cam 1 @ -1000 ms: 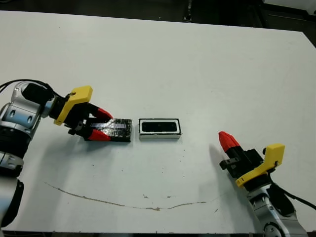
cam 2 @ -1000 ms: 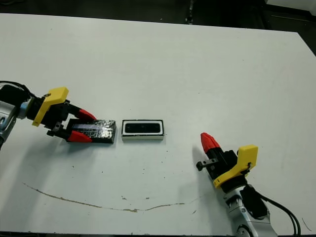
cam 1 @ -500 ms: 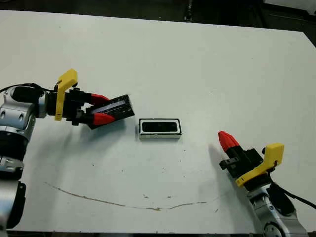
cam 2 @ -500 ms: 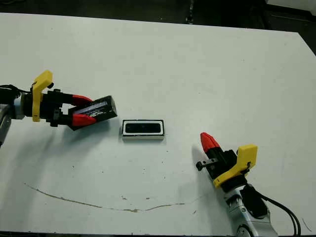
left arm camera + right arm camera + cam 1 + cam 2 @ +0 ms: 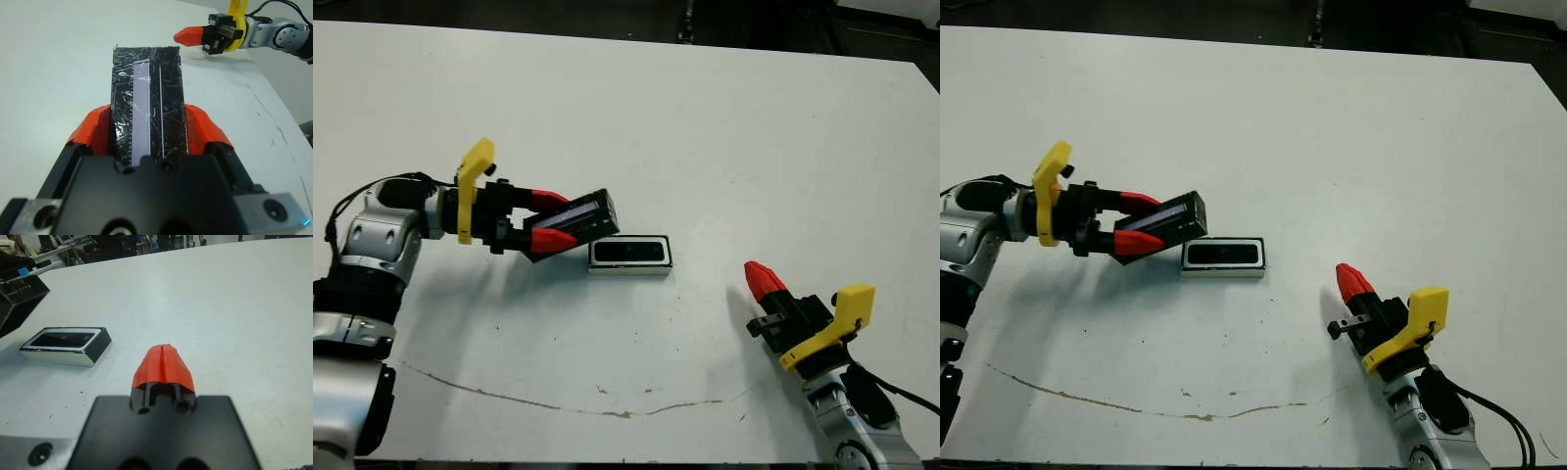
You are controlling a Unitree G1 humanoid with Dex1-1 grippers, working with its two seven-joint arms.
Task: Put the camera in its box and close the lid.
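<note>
A: Where do we have the lid?

B: Lid [image 5: 579, 217] is clamped in our left end effector [image 5: 546, 219], one red finger on each long edge. It's off the surface [image 5: 705, 117] and tilted, far end raised. That end sits at the upper left corner of the box [image 5: 629, 255]; whether it touches, we can't tell. All left of centre in the head view.

A: Speckled side?

B: In the left wrist view the speckled face of the lid [image 5: 146, 110] is towards the camera, pale stripe running lengthwise, red fingers [image 5: 200, 127] pressed against both sides.

A: Box and camera?

B: Box lies flat near the middle of the head view, long side across the frame, uncovered. The camera [image 5: 628, 252] lies inside it, dark face up. The right wrist view shows the same: box [image 5: 66, 346] on the surface, dark camera [image 5: 62, 339] filling the recess.

A: Right side?

B: Our right end effector [image 5: 760, 281] is at lower right of the head view, well apart from the box, red tips pointing to the upper left. In its own wrist view the two fingertips [image 5: 164, 364] are pressed together with nothing between them.
</note>
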